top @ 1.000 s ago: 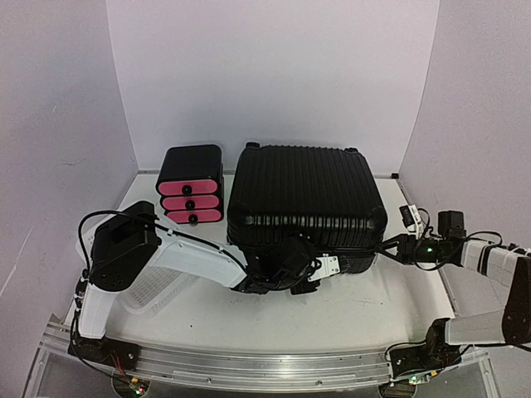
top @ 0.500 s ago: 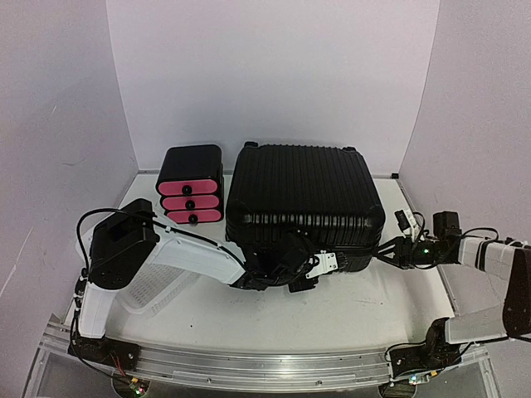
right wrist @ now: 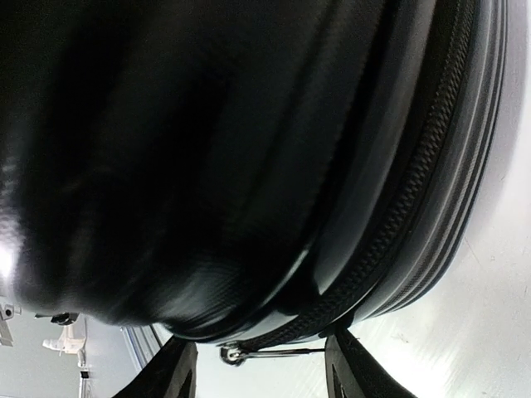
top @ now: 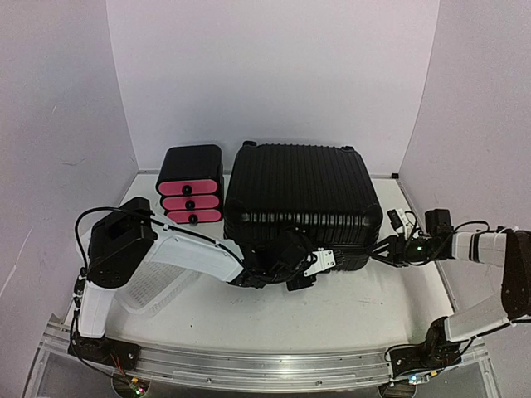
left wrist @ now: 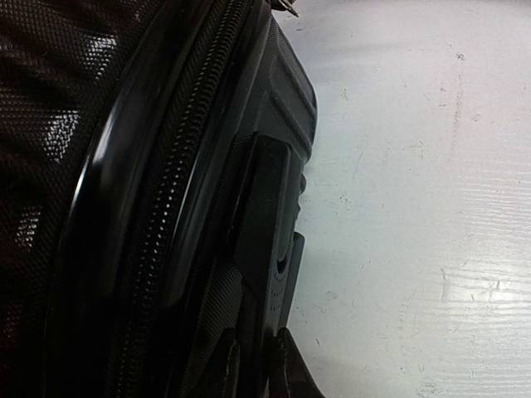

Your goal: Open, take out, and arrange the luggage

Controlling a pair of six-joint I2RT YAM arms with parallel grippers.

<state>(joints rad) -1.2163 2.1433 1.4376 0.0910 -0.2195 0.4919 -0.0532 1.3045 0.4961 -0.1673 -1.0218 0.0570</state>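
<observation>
Early stage: suitcase [top: 303, 195] lies flat on worktop [top: 365, 307], zip [left wrist: 166, 215] closed along every stretch the wrist cams show. Lid not lifted, nothing out, nothing arranged. To do: unzip, open lid, unpack, arrange.

L arm reaches low across from its base. L gripper [top: 309, 267] sits vs the case's near side, shell just ahead of it. Its fingers are all but closed; can't tell if they pinch anything.

R arm comes in sideways & low. R gripper [right wrist: 261, 369] is at the near-right corner w/ jaws apart, zip pull [right wrist: 234, 355] btwn them, apparently not yet touched.
</observation>
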